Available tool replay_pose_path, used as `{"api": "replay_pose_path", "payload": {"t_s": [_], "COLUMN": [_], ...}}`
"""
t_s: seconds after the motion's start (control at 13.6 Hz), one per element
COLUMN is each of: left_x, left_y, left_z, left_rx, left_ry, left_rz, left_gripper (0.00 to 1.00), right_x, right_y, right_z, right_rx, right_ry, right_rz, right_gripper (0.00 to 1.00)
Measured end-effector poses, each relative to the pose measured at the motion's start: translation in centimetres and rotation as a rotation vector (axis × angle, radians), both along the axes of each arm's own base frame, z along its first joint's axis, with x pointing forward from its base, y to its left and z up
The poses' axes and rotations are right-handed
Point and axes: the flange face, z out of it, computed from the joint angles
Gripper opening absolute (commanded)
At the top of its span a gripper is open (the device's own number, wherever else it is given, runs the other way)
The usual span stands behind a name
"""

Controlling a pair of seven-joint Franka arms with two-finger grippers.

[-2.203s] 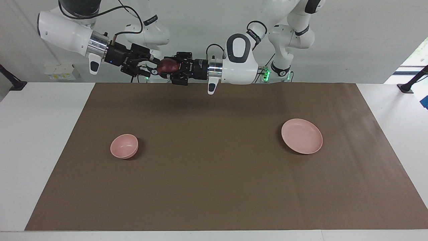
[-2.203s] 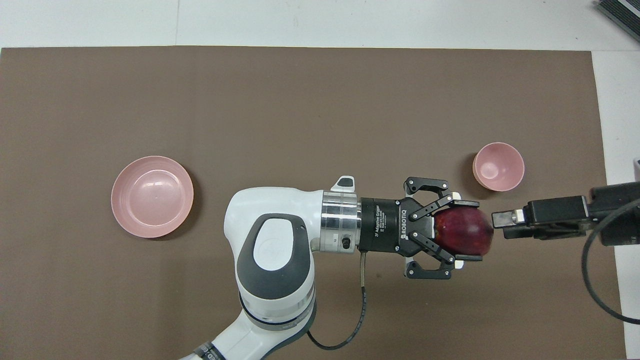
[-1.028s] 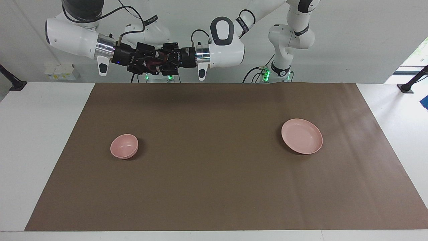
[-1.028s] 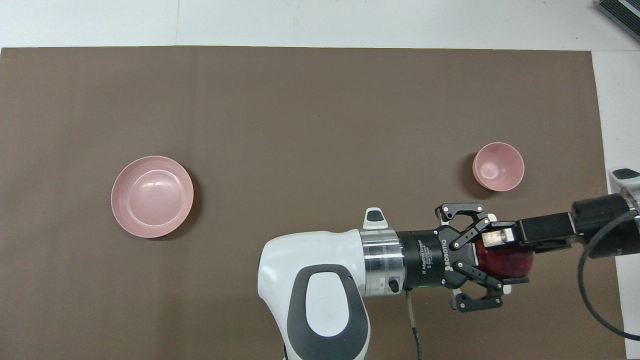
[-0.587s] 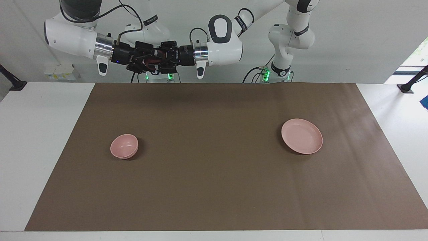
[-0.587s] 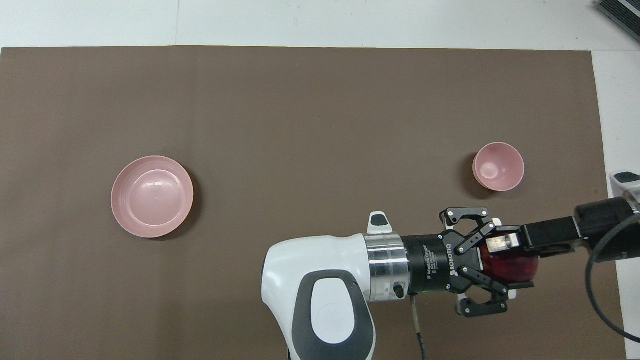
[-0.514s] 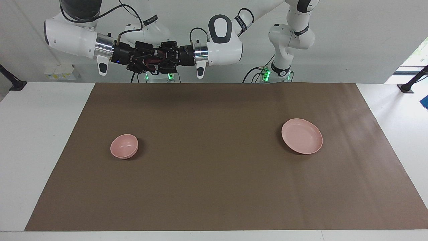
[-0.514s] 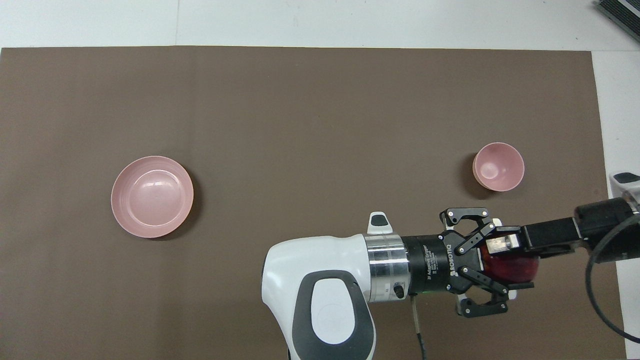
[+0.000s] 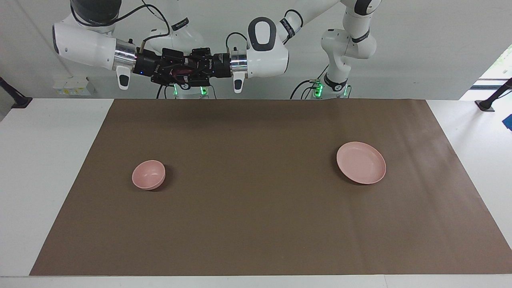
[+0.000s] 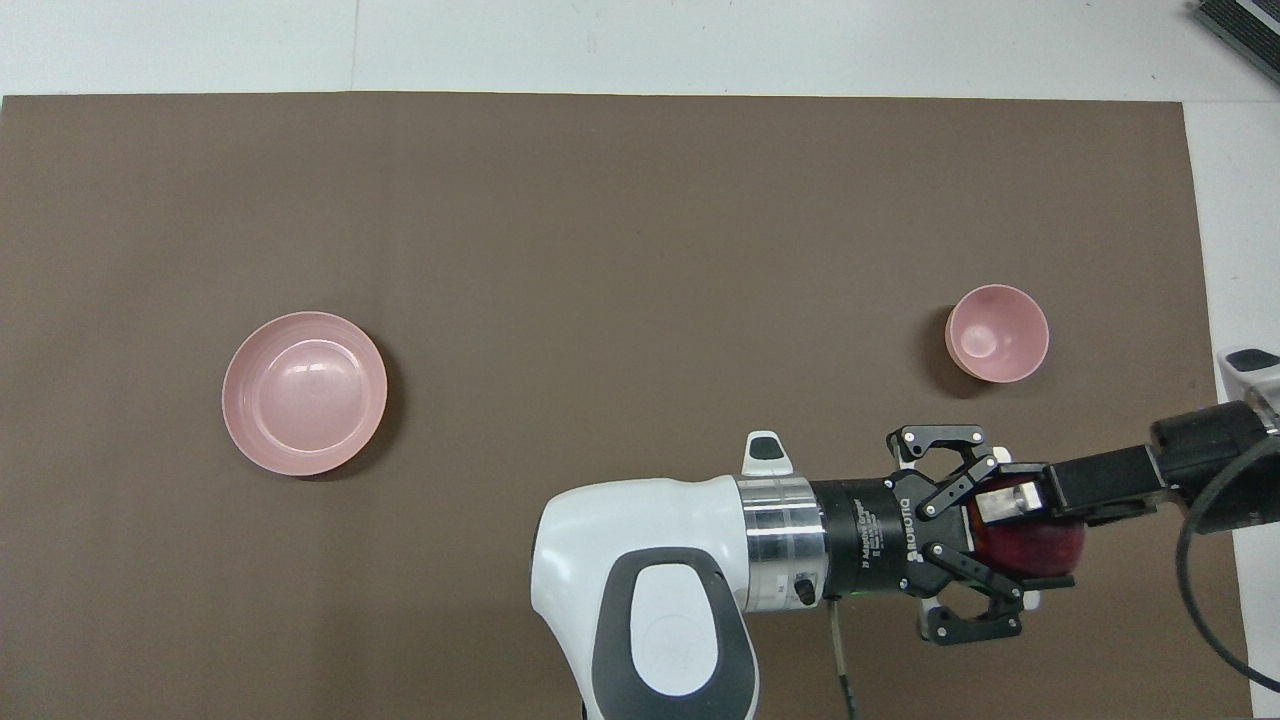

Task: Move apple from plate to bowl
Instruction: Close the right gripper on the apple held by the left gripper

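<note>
The dark red apple (image 10: pixel 1040 550) hangs high over the brown mat at the right arm's end of the table, with my left gripper (image 10: pixel 1035 535) shut on it. My right gripper (image 10: pixel 1005 510) reaches in from the table's side and meets the same apple head-on, partly covering it. In the facing view the two grippers, left (image 9: pixel 189 73) and right (image 9: pixel 175 73), interlock around the apple (image 9: pixel 181 73), well above the mat. The small pink bowl (image 10: pixel 997 333) (image 9: pixel 148 174) and the wider pink plate (image 10: pixel 304 392) (image 9: pixel 361 163) both stand with nothing in them.
The brown mat (image 9: pixel 256 208) covers most of the white table. Bowl and plate sit far apart on it, the bowl toward the right arm's end and the plate toward the left arm's end. Nothing else lies on the mat.
The left gripper carried the apple toward the right arm's end and up. The right gripper closed in until it overlaps the apple. Over the last half second both drifted only slightly.
</note>
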Motion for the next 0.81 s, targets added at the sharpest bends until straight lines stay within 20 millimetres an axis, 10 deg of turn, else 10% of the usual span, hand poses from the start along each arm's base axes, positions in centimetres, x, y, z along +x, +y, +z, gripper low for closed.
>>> {"api": "replay_pose_path", "payload": {"t_s": [0.29, 0.66, 0.81], "left_x": [-0.15, -0.17, -0.15], "left_y": [-0.15, -0.18, -0.17], "left_z": [-0.16, -0.23, -0.23], "left_rx": [0.001, 0.002, 0.002], "left_ry": [0.003, 0.004, 0.004], "left_rz": [-0.004, -0.004, -0.004], "left_gripper": [0.0, 0.0, 0.0], "right_x": [-0.08, -0.06, -0.05], "right_y": [-0.03, -0.15, -0.16], "right_z": [-0.06, -0.03, -0.01], "right_rx": [-0.014, -0.027, -0.03], "right_ry": [0.004, 0.004, 0.005], "right_rz": [0.009, 0.011, 0.01], "right_gripper": [1.0, 0.14, 0.0]}}
